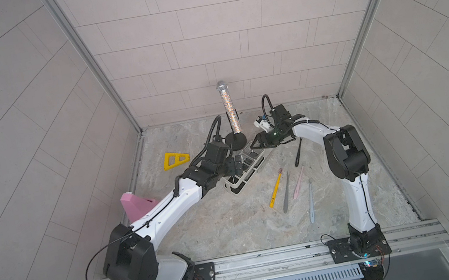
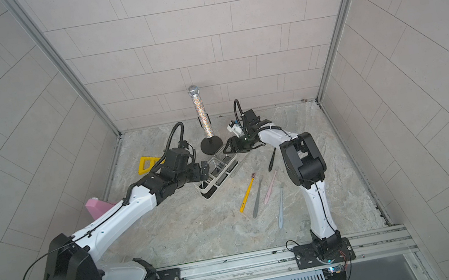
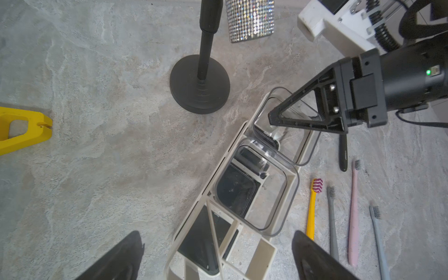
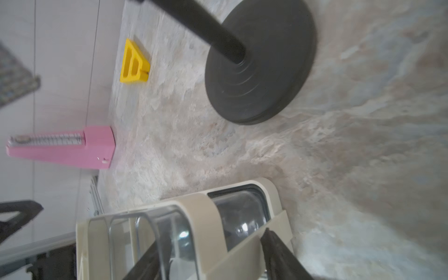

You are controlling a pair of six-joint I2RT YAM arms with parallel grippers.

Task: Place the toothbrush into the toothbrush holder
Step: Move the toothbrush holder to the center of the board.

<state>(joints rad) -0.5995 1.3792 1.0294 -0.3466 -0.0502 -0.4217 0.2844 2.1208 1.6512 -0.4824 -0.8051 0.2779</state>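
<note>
The toothbrush holder [image 1: 235, 186], a long white rack with clear cups, lies slantwise at mid-table. Several toothbrushes lie flat to its right: yellow [image 1: 276, 189], grey [image 1: 286, 196], pink [image 1: 298, 184], pale blue [image 1: 311, 203] and black [image 1: 298, 153]. My left gripper [image 3: 215, 264] hangs open over the rack's near, cupless section [image 3: 206, 242] and holds nothing. My right gripper [image 4: 211, 252] is turned on its side at the rack's far end [image 4: 242, 194]. Its jaws stand apart, one finger in the end cup [image 4: 169, 232], the other outside the rack. No toothbrush is in either gripper.
A glittery microphone [image 1: 228, 106] on a black round stand [image 1: 236, 142] rises just behind the rack, close to both grippers. A yellow triangular block [image 1: 176, 161] and a pink block [image 1: 135, 206] sit by the left wall.
</note>
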